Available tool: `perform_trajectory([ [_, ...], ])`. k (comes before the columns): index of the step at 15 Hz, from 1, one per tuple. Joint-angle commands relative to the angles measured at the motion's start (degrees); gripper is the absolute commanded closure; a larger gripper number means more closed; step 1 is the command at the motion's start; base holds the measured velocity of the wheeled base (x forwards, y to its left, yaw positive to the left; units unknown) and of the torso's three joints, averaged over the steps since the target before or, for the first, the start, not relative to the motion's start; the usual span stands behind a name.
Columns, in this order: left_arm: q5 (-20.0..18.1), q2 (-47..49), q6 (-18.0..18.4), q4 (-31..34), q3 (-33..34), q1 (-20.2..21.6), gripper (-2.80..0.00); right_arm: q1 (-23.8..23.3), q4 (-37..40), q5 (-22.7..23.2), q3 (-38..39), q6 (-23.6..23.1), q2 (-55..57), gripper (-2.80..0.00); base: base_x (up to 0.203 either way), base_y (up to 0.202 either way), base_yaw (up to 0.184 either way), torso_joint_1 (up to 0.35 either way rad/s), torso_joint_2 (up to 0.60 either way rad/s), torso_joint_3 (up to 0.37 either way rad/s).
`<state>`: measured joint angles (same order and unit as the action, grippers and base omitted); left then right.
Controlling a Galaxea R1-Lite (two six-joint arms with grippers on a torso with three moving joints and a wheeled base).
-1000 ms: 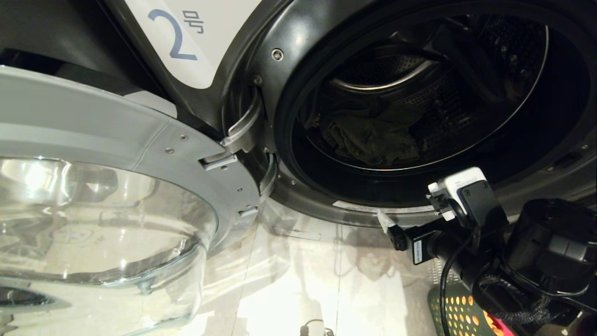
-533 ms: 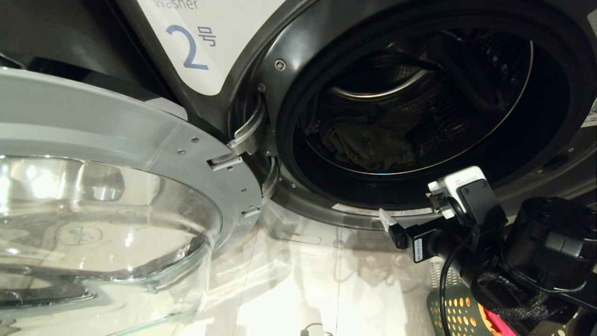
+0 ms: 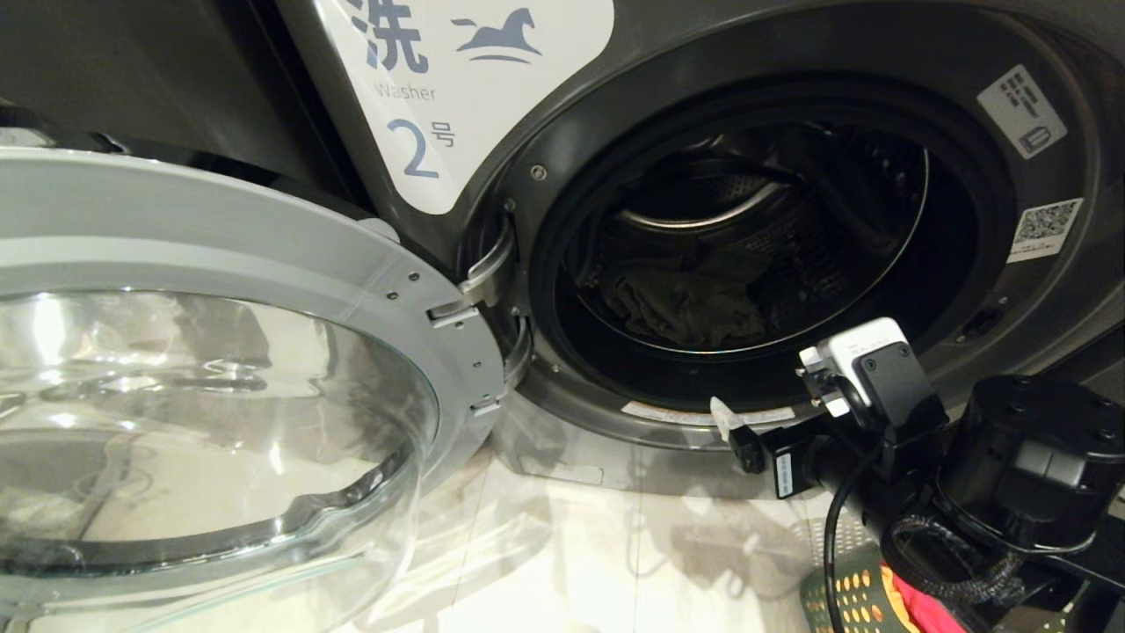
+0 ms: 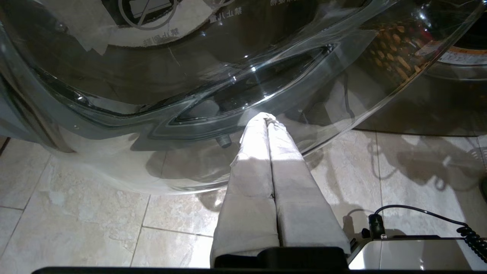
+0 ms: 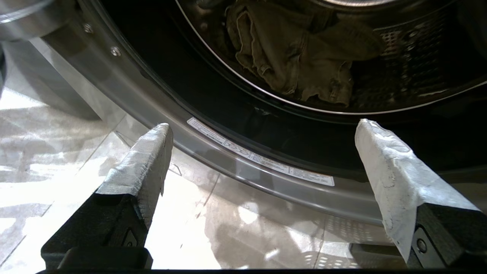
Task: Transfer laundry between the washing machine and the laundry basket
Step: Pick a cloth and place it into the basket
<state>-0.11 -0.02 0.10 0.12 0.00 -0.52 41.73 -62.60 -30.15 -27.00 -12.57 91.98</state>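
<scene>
The washing machine (image 3: 562, 105), marked "2", stands with its round glass door (image 3: 202, 422) swung open to the left. A dark olive piece of laundry (image 3: 694, 308) (image 5: 300, 57) lies on the bottom of the drum. My right gripper (image 5: 262, 127) (image 3: 734, 431) hangs open and empty just outside the lower rim of the drum opening, pointing at the cloth. The green laundry basket (image 3: 844, 598) shows at the lower right under my right arm, with red-pink cloth (image 3: 914, 608) in it. My left gripper (image 4: 266, 118) is shut and empty, parked low under the door glass.
The open door (image 4: 190, 76) bulges out over the tiled floor (image 3: 580, 545) on the left and hangs right above my left fingertips. A black cable (image 4: 418, 211) lies on the tiles beside my white base (image 4: 411, 255).
The whole head view has shifted: the machine now sits lower and further right, with more of its label and front showing. My right arm holds its place, gripper still open.
</scene>
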Motion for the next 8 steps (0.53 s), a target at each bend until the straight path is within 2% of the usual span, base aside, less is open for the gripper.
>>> perform_trajectory([
  [1,-0.07,0.02,-0.01,0.02,0.00,0.04,0.00,0.02,-0.42,-0.14,-0.07,-0.09,0.40,-2.80,0.000,0.000,0.000,0.006,0.00,0.200],
  [8,0.00,0.02,-0.01,0.05,0.00,0.00,0.00,-0.07,-0.37,0.53,-0.13,-0.09,0.40,-2.80,0.000,0.000,0.000,0.001,0.00,0.209],
])
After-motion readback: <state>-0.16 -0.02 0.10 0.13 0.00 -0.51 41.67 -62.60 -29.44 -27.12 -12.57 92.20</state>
